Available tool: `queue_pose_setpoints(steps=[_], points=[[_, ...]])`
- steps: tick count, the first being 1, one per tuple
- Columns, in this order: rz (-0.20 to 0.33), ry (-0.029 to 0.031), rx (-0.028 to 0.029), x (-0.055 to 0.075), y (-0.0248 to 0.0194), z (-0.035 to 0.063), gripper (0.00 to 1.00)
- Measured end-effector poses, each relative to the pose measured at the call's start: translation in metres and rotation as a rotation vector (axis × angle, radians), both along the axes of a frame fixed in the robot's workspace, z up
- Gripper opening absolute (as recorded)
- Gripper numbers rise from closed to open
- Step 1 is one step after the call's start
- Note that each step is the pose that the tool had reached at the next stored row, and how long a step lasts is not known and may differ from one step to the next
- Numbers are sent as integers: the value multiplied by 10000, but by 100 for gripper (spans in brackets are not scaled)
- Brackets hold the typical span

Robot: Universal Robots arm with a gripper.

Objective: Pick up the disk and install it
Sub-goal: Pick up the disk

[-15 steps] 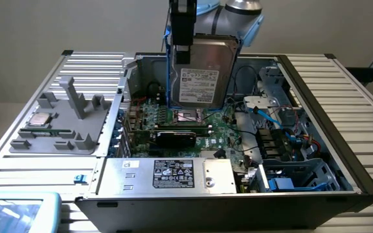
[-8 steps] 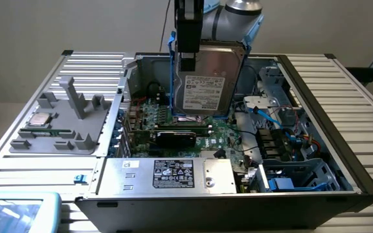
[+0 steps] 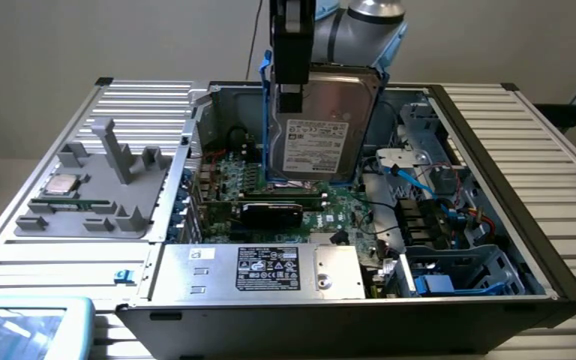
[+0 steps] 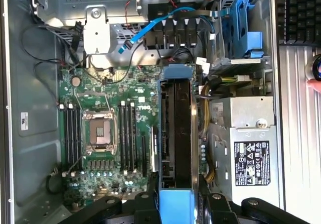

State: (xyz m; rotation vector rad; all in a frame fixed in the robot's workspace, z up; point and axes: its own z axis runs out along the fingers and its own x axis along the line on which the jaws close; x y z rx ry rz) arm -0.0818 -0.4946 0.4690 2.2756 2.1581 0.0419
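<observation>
The disk point(image 3: 318, 127) is a silver-grey hard drive with a white label and blue carrier rails. It hangs upright above the open computer case point(image 3: 488, 150), over the motherboard point(image 3: 313, 206). My gripper point(image 3: 290, 94) is shut on its upper edge, its black fingers clamping both faces. In the wrist view the disk point(image 4: 176, 133) shows edge-on, blue rails around a dark side, with my gripper point(image 4: 176, 196) closed on it from both sides. Below the disk lies the green motherboard point(image 4: 100, 148).
The power supply box point(image 3: 258, 270) with a black label sits at the case's near side. A blue-and-grey drive cage point(image 3: 463, 274) sits beside it. Blue and black cables point(image 3: 418, 180) run along the exterior view's right. A grey fixture point(image 3: 98, 195) holding a CPU chip point(image 3: 63, 184) lies outside the case.
</observation>
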Motion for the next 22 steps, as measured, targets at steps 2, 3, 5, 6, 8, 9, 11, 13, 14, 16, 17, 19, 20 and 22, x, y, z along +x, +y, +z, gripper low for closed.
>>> queue_pose_setpoints(steps=[2, 3, 5, 6, 8, 9, 11, 13, 14, 16, 17, 19, 20, 22], points=[[0, -20, 1, 2, -37, -1, 37], [-1, -30, 1, 5, -58, 0, 37], [-1, -72, 3, 14, -105, -1, 37], [-1, -106, 4, 18, -125, 0, 37], [-2, -184, 7, 27, -163, -1, 37], [-1, -217, 6, 32, -178, 0, 37], [-1, -299, 6, 38, -200, 0, 37], [-4, -388, 6, 41, -215, 0, 37], [-1, -427, 7, 44, -222, -1, 37], [-2, -486, 6, 50, -233, 0, 37], [-2, -502, 4, 54, -239, -1, 37], [-2, -508, 0, 66, -257, -1, 37], [-2, -509, -3, 73, -271, -1, 37], [-2, -509, -20, 95, -304, 0, 37]])
